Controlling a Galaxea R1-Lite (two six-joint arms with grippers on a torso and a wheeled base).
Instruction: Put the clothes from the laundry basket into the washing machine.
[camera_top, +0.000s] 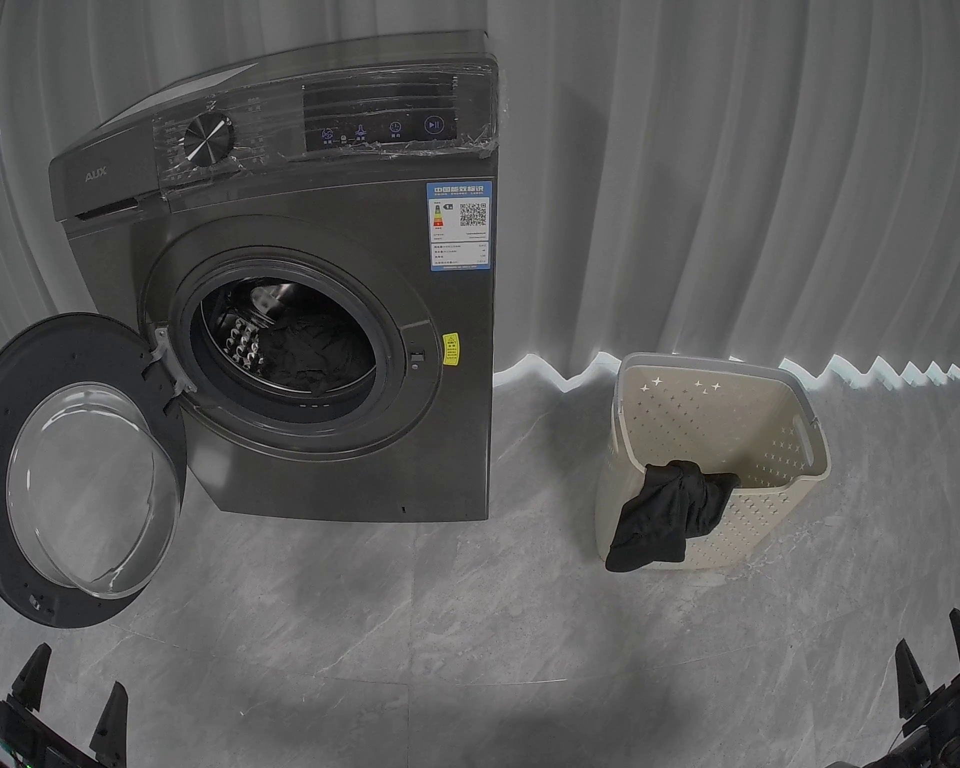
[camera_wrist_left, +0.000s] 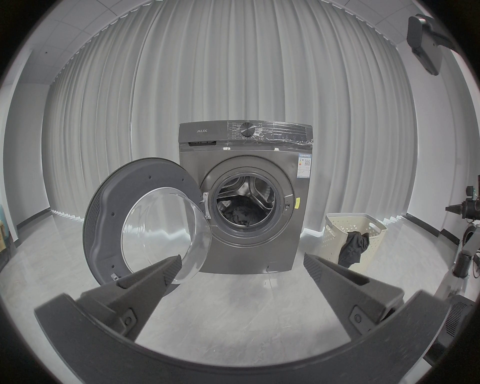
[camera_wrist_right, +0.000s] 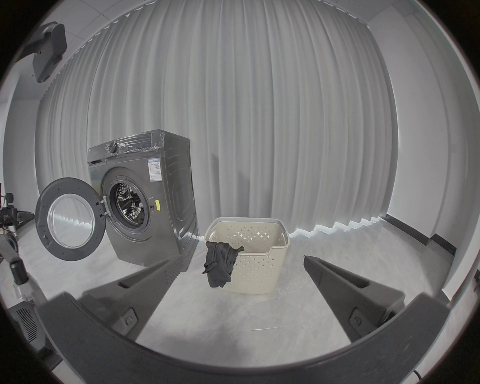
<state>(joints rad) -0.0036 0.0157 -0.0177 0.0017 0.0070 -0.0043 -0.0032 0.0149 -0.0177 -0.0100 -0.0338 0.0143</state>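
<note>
Both matte dark grey: left claw (camera_wrist_left: 241, 257), right claw (camera_wrist_right: 239, 259); tapered wedge fingers (camera_wrist_left: 145, 285), screw (camera_wrist_left: 128, 318) near each base.

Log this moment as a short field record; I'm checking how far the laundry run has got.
washing machine: stands on the floor, left of the basket
door: swung fully open
drum: dark clothing lying inside
laundry basket: upright, right of the machine
black garment: draped over the basket's near rim, partly hanging outside
left jaws: open, empty
right jaws: open, empty
</note>
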